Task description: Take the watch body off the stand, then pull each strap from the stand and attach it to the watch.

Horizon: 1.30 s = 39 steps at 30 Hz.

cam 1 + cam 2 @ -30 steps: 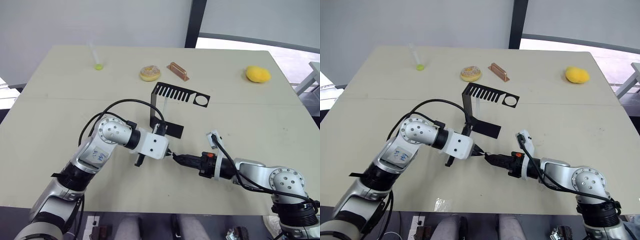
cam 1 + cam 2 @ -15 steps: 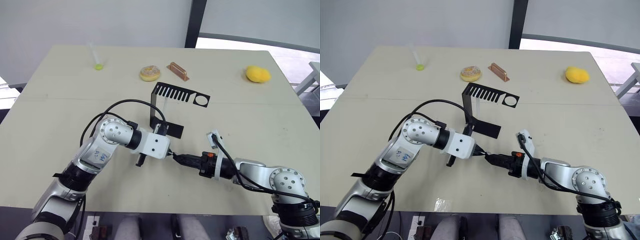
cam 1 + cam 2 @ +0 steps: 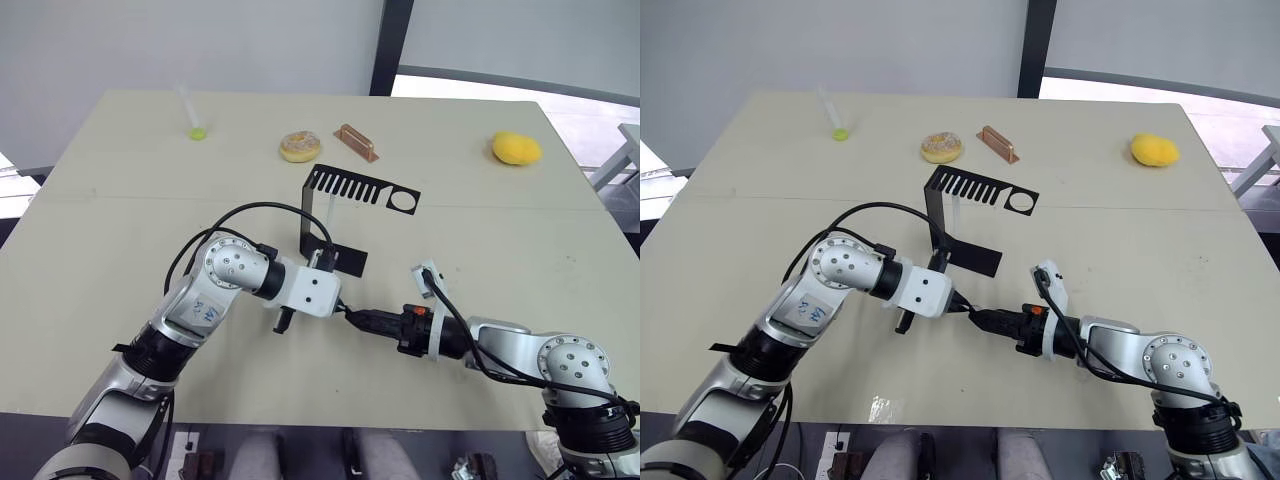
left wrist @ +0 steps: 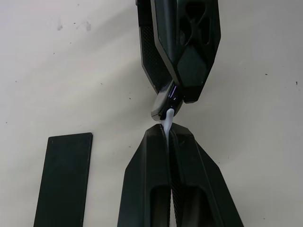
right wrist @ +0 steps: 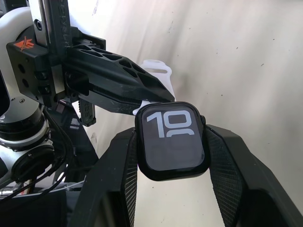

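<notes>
The watch body (image 5: 173, 139), black with light digits on its screen, sits clamped between my right gripper's (image 3: 357, 318) fingers, a little above the table in front of the stand. My left gripper (image 3: 341, 306) is shut on a thin white strap (image 4: 167, 119), whose end meets the edge of the watch body; the two grippers are tip to tip. The strap's free end (image 5: 157, 71) curls out behind the left fingers. The black stand (image 3: 316, 215) stands just beyond the grippers, and a second white strap (image 3: 955, 213) hangs under its comb arm.
Along the far side of the table lie a clear tube with a green tip (image 3: 191, 113), a donut (image 3: 300, 147), a brown block (image 3: 355, 141) and a yellow lump (image 3: 516, 148). The stand's flat base (image 3: 343, 259) lies close behind my left wrist.
My left arm's elbow has edged slightly toward the middle. Both grippers stay tip to tip with the strap against the watch body.
</notes>
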{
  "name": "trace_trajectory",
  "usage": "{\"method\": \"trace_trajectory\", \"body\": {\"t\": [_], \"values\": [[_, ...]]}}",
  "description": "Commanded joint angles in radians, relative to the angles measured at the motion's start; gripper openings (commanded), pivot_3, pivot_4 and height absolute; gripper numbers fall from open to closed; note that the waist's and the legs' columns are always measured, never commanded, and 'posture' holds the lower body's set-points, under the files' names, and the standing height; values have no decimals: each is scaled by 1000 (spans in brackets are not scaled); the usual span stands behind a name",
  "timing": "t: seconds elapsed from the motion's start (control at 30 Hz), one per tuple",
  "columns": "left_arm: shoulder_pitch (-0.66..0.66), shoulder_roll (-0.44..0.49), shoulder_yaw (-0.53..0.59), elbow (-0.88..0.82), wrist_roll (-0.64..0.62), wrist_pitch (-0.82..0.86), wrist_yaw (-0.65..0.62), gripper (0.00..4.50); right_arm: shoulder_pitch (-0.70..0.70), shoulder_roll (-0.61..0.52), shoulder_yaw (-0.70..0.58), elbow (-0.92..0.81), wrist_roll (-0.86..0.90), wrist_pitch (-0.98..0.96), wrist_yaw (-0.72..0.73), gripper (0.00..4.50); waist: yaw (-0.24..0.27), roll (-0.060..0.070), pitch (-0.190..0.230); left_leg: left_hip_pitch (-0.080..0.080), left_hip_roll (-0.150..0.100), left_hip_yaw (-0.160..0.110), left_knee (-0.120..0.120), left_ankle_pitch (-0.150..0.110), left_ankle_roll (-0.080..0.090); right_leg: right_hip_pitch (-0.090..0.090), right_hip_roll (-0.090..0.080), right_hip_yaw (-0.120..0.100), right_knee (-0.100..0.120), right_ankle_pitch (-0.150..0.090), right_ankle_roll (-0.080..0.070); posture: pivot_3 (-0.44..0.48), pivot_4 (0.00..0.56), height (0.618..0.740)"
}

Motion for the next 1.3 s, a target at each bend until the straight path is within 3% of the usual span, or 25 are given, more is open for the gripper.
{"method": "trace_trajectory", "body": {"t": [0.03,0.63,0.73,0.8,0.9,0.97,1.07,1.13,1.3], "values": [[-21,-38,-28,-32,-17,-18,22,0,-23,27,27,-81,75,-6,38,1587,0,0,0,0,0,0,0,0,0,0,0,0,0,0,0,0,150,740],[-15,-38,-23,-36,-17,-7,24,0,-24,29,26,-75,65,-5,45,1587,0,0,0,0,0,0,0,0,0,0,0,0,0,0,0,0,150,740],[-6,-49,-9,-54,-26,34,39,945,-16,32,28,-81,57,-5,49,1587,0,0,0,0,0,0,0,0,0,0,0,0,0,0,0,0,150,740],[2,-28,11,-68,-25,22,41,2018,-6,30,30,-90,55,-6,53,1587,0,0,0,0,0,0,0,0,0,0,0,0,0,0,0,0,150,740],[53,80,74,-96,-48,0,3,3496,9,12,27,-105,56,-12,60,1587,-7,0,0,0,1,0,0,0,0,0,0,0,0,0,0,0,150,740],[121,200,154,-91,-87,-33,-34,4486,15,-14,12,-109,55,-13,73,1587,-20,1,0,1,1,0,-2,0,0,0,0,0,1,0,0,0,150,740],[206,320,262,-46,-157,-107,-64,4500,19,-54,-9,-118,31,-17,110,1587,-24,1,1,1,2,0,-2,0,0,-1,0,0,1,-1,-1,0,150,740],[258,333,350,-30,-271,-105,-84,4500,20,-88,-19,-144,-36,-23,166,1587,-23,1,1,1,2,-1,-2,0,0,-1,-1,-1,0,-1,-1,0,150,740],[381,304,583,-53,-678,136,-121,4500,78,-217,22,-345,-582,-353,530,1587,-17,2,1,-2,-2,-4,-2,0,1,0,-7,-6,-2,0,-1,0,150,740]]}}
